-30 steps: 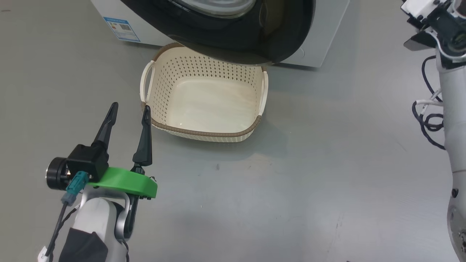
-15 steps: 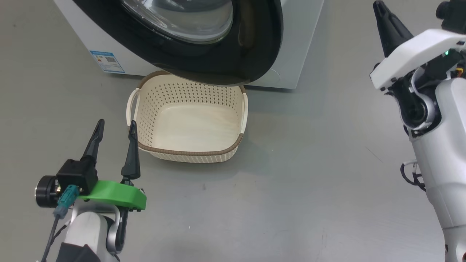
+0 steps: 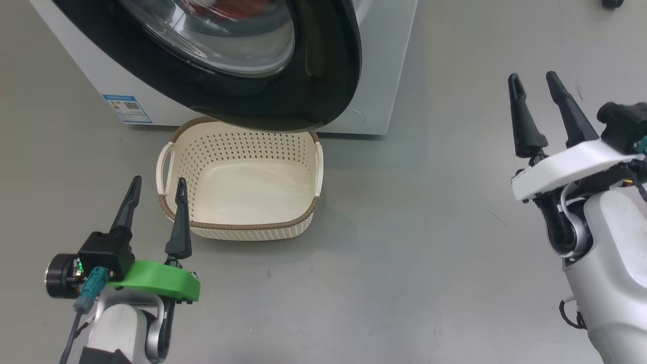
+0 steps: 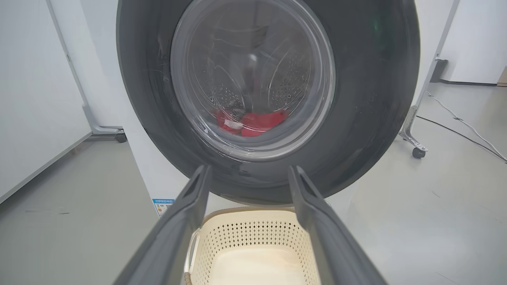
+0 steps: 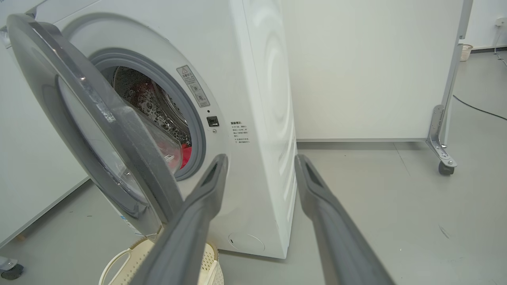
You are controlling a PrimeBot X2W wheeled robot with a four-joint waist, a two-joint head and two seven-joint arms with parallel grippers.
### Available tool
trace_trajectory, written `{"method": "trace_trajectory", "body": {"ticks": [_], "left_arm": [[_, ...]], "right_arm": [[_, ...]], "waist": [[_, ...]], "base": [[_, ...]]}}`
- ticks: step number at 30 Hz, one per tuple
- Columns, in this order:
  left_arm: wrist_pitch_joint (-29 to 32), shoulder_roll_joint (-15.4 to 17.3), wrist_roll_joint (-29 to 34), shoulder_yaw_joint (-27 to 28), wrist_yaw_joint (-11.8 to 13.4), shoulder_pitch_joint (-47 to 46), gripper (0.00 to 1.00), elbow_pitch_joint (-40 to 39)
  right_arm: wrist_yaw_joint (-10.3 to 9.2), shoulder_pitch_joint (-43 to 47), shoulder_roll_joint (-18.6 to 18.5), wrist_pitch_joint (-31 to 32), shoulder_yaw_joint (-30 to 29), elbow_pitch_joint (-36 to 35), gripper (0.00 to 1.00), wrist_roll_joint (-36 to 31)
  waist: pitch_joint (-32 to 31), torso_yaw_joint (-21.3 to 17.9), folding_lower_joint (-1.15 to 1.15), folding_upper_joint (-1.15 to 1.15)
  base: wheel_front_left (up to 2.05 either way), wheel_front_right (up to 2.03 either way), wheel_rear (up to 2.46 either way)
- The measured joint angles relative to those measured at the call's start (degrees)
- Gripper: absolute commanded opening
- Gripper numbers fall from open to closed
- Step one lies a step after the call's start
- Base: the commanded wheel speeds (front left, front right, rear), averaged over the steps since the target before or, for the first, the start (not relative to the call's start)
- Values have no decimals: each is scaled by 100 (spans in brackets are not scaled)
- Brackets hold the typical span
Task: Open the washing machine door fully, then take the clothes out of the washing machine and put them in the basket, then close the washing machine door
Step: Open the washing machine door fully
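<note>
Grey floor [image 3: 404, 253]. Step in hand, likely: opening door [image 3: 323, 76] fully. It stands upright, ajar on washing machine [image 5: 261, 99], hinge at robot's left, free edge over basket [image 3: 242, 225] far rim. Clothes [image 4: 253, 120] low in drum (red through glass). Left gripper [image 3: 158, 180] and right gripper [image 3: 533, 76] both empty, fingers apart. Next: swing door wider.
</note>
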Motion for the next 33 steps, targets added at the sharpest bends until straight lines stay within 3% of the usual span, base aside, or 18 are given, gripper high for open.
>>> {"method": "trace_trajectory", "body": {"ticks": [10, 33], "left_arm": [[0, -1, 36, 9, -2, 42, 100, 1], [0, -2, 103, 23, -18, 146, 100, 0]], "right_arm": [[-171, 595, 70, -531, 44, -108, 100, -212], [-361, 1057, 47, -597, 136, -346, 100, -523]], "waist": [[-45, -62, 0, 0], [-129, -104, 0, 0]], "base": [[0, 0, 0], [0, 0, 0]]}}
